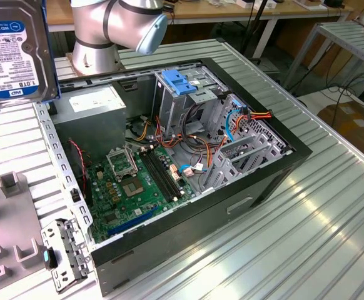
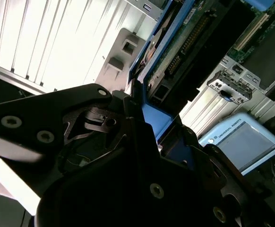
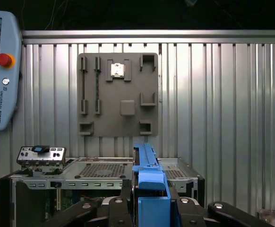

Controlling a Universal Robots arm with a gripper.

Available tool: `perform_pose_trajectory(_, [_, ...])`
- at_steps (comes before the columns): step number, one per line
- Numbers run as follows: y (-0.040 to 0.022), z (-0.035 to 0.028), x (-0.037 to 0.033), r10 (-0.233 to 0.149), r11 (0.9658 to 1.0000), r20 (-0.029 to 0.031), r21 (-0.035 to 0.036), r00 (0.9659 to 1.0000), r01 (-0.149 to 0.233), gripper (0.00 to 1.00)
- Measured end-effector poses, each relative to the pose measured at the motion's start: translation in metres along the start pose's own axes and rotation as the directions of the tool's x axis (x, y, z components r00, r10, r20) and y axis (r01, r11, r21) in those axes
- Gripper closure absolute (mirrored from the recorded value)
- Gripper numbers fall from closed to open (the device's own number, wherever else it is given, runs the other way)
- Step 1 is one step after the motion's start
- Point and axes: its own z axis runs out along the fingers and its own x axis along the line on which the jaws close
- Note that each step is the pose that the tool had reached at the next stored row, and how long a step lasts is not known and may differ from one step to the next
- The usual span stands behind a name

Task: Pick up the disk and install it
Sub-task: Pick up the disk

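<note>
Blue-railed disk (image 1: 13,50) clamped tight in the tool (image 3: 150,195), held apart from the open computer case (image 1: 296,149)

Bright, even overhead light fills the exterior view: the ribbed table (image 1: 307,237) carries a pale sheen, the label of the disk (image 1: 13,47) is clearly lit, and soft shadow pools inside the computer case (image 1: 276,172) around the motherboard (image 1: 138,181). In the second wrist view the table burns out to white glare, while the gripper (image 2: 149,118) is almost a black silhouette against it. The first wrist view is flatter and dimmer, with a dark band along the far edge and the disk's blue rail vivid above the shadowed gripper
</note>
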Motion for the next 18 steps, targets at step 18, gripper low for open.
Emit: perform_pose_trajectory(18, [-0.0689,0.0013,0.0013,0.0,1.0,-0.0001,-0.0002,1.0,0.0,0.63])
